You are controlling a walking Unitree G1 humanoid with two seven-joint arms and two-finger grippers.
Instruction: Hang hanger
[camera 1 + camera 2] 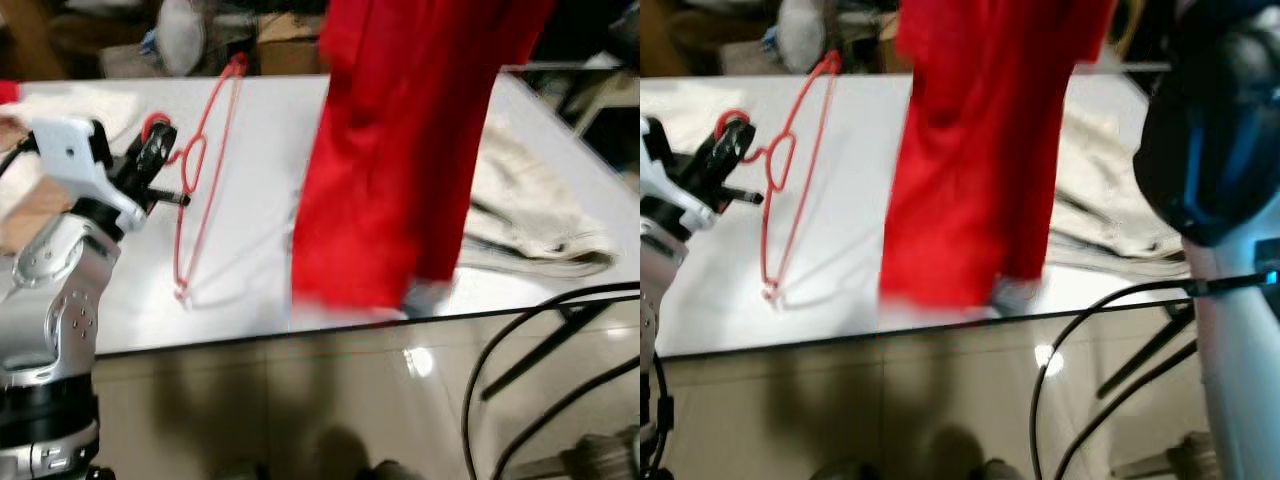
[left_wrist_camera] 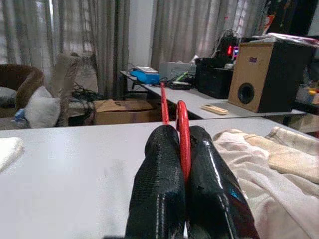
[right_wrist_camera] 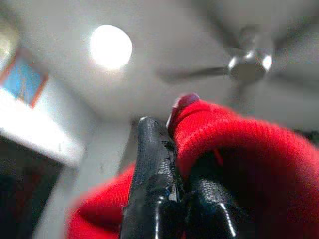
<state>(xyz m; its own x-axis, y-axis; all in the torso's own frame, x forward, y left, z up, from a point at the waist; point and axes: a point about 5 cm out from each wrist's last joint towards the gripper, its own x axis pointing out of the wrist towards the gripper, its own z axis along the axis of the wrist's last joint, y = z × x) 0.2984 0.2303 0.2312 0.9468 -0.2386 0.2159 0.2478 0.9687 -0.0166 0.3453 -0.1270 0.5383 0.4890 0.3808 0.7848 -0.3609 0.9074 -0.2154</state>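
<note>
A thin red wire hanger (image 1: 205, 170) is lifted over the white table (image 1: 250, 230), its lower corner near the surface. My left gripper (image 1: 158, 142) is shut on the hanger's hook end; in the left wrist view the red wire (image 2: 182, 134) runs between the two black fingers (image 2: 159, 189). A red garment (image 1: 400, 150) hangs down in the middle of the scene, its hem close to the table's front edge. In the right wrist view my right gripper (image 3: 174, 199) is shut on red fabric (image 3: 234, 144), pointing up at the ceiling.
Beige clothes (image 1: 530, 215) lie on the table's right side and a pale folded cloth (image 1: 80, 105) at the back left. Black cables (image 1: 530, 350) and a tiled floor (image 1: 300, 400) lie in front of the table. Boxes and clutter stand behind it.
</note>
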